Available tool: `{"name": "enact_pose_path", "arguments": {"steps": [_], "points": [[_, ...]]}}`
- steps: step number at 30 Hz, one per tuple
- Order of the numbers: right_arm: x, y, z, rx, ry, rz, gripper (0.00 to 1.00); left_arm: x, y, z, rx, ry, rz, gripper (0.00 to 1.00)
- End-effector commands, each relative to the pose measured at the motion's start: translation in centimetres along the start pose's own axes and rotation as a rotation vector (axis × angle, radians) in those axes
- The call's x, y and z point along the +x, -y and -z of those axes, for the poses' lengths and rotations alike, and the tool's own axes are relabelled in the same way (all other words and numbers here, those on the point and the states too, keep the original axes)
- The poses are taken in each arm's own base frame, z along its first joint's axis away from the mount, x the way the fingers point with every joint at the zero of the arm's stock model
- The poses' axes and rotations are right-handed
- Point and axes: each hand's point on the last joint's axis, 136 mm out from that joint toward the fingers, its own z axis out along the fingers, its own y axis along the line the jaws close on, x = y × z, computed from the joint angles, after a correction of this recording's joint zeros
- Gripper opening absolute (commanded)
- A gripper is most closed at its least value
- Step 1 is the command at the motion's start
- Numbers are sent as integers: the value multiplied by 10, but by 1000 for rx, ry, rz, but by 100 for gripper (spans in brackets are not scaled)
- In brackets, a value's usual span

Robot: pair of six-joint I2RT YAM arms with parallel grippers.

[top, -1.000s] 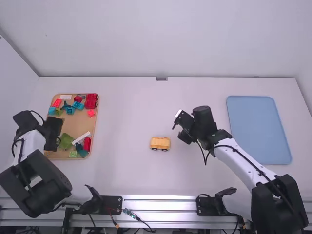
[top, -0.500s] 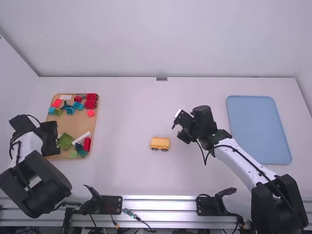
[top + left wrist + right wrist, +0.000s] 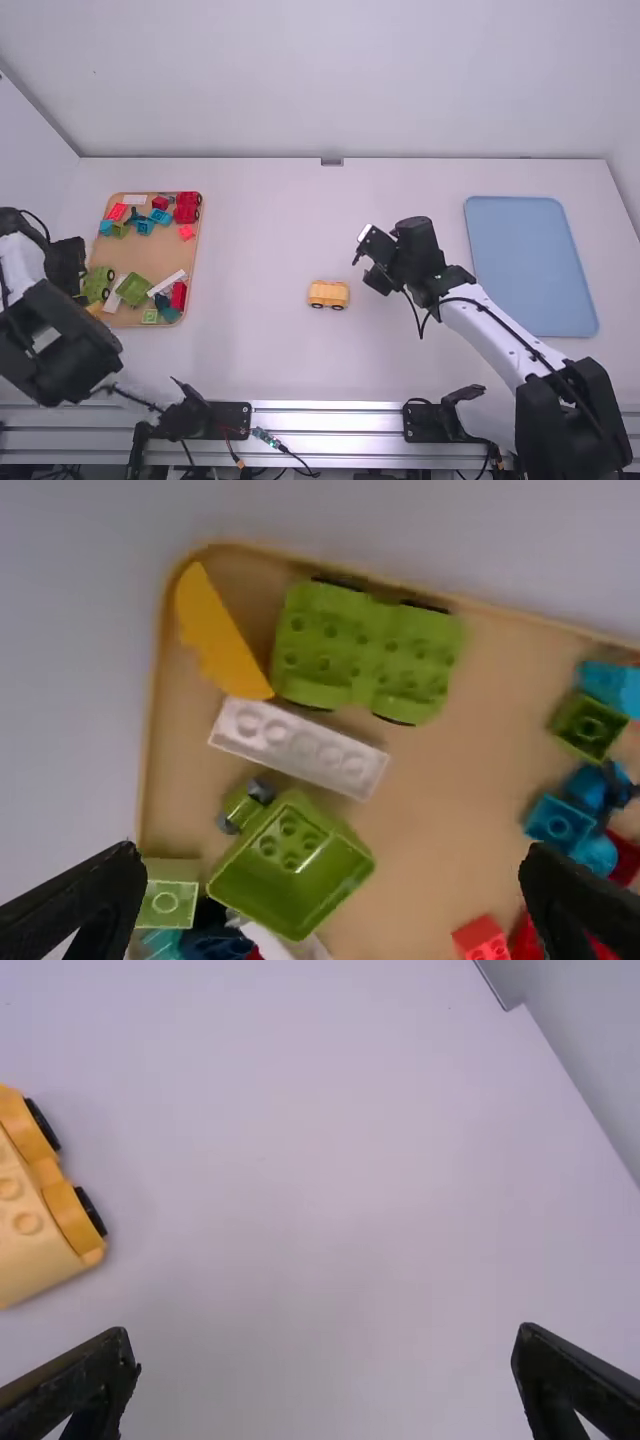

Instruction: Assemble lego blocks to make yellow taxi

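Blue tray: flat, rectangular [image 3: 530,265]; well right of the right claw
Tan tray: rectangular, rimmed, holding plastic blocks [image 3: 150,262]; below the left claw and to its right
Left claw [image 3: 80,277]: fingers apart
Right claw [image 3: 368,262]: fingers apart; nothing between
Yellow car: studded plastic, black wheels [image 3: 328,293]; on the table, left of the right claw
Yellow piece: arched plastic [image 3: 218,635]; in the tan tray, near the left claw

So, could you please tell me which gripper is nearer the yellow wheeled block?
Right: the right gripper is just to the right of the yellow wheeled block, while the left gripper is far to the left, by the tan tray.
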Motion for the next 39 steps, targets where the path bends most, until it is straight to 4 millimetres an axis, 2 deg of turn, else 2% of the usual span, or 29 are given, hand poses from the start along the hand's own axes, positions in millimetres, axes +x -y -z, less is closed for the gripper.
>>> {"name": "enact_pose_path", "arguments": {"steps": [1,5,9,13,18,21,26,28,30,35,37,39], "points": [[-1,-2,3,-4,9,-6,99,-10,-14,-22,-135,-35,114,97],[-1,-1,3,-4,9,-6,99,-9,-28,-37,-245,-85,200,100],[-2,-1,3,-3,12,-5,99,-7,-29,-44,-245,-82,207,99],[0,-2,3,-5,8,-6,99,-14,-35,-55,-236,-50,210,99],[0,-2,2,-5,7,-6,99,-10,-44,-73,-215,-79,249,100],[-1,-2,2,-4,9,-5,99,-11,-51,-82,-202,-94,276,95],[-1,-1,2,-3,10,-7,99,-20,-61,-83,-196,-82,309,87],[-2,-2,2,-7,14,-6,99,-24,-60,-82,-185,-75,314,75],[-2,-2,2,-9,15,-6,99,-27,-54,-84,-154,-72,277,69],[-2,-3,2,-9,14,-6,99,-23,-34,-86,-59,-114,139,67],[-1,-3,2,-10,13,-6,99,-21,-32,-86,-53,-120,115,66],[-1,-3,2,-11,12,-7,99,-20,-32,-86,-53,-123,67,57]]}}
